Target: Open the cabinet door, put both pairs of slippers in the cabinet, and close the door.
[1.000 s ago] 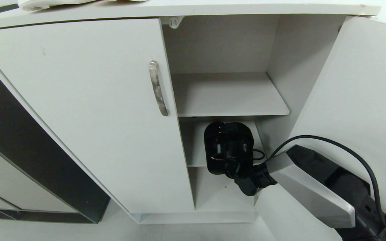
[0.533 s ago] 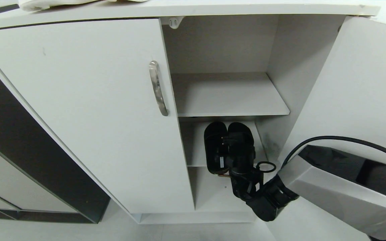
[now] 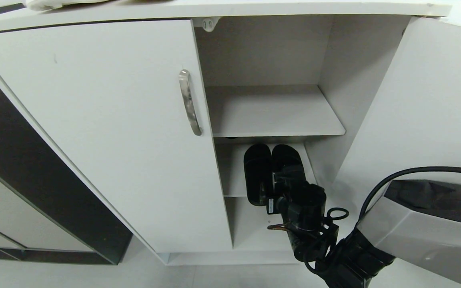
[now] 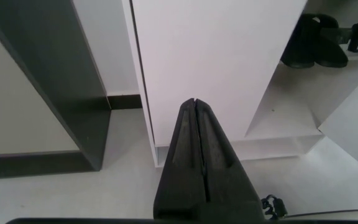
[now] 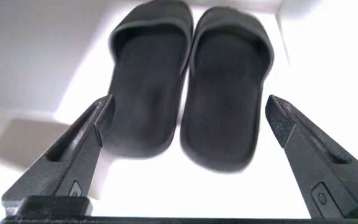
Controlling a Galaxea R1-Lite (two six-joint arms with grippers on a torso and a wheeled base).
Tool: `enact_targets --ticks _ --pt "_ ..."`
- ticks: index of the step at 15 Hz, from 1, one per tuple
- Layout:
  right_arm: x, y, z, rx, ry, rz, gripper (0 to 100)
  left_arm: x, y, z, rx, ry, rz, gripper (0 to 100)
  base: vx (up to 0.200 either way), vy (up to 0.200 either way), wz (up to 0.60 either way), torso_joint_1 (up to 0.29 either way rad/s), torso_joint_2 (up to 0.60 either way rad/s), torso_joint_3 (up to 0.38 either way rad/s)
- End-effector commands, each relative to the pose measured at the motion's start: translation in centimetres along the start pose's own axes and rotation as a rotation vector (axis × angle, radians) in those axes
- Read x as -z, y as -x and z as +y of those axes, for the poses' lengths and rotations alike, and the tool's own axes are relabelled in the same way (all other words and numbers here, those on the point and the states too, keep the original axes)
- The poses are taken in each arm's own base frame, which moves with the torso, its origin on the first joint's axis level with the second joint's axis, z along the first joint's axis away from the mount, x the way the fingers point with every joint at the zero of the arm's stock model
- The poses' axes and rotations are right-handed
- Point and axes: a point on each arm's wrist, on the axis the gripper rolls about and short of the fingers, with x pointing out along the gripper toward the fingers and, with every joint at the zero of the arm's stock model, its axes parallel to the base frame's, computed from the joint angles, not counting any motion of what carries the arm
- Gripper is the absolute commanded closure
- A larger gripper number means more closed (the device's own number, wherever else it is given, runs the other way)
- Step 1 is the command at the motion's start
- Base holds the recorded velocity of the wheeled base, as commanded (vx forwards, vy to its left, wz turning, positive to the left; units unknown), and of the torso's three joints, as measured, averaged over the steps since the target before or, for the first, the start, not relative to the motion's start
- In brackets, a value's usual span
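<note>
the black slippers (image 3: 272, 168) lie side by side on the cabinet's middle shelf (image 3: 230, 176), toes far in, likely so the open door (image 3: 426, 100) can shut. just near of them the right gripper (image 5: 189, 106) has its fingers wide apart, empty. the left gripper (image 4: 194, 106) has its fingers together, holding nothing.

A pair of black slippers (image 3: 270, 168) is laid side by side, touching, on the middle shelf (image 3: 230, 172) of the white cabinet (image 3: 346, 68), toes pointed far, heels at the near edge. The right door (image 3: 426, 104) is swung open; the left door (image 3: 94, 120) is shut.
</note>
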Motion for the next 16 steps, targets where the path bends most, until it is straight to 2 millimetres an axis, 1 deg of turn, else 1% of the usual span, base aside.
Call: enact_targets --ticks 1,5,14,16 --pt "-0.32 0.27 0.12 -0.007 -0.004 -0.005 0 0.0 -0.01 0.0 0.001 0.0 0.001 100 -0.2 0.0 0.0 -0.002 0.01 0.002" --pt "-0.32 0.3 0.17 -0.007 -0.004 -0.005 0 0.0 -0.01 0.0 0.0 0.0 0.001 100 -0.2 0.0 0.0 0.0 0.0 0.005" --pt "-0.37 0.33 0.15 -0.009 -0.01 -0.016 0 0.0 -0.01 0.0 0.003 0.0 0.001 100 0.0 0.0 0.0 0.0 0.0 0.0" --pt "-0.31 0.28 0.11 -0.007 -0.007 -0.014 0 0.0 -0.01 0.0 0.001 0.0 0.001 100 0.0 0.0 0.0 0.002 0.0 0.132"
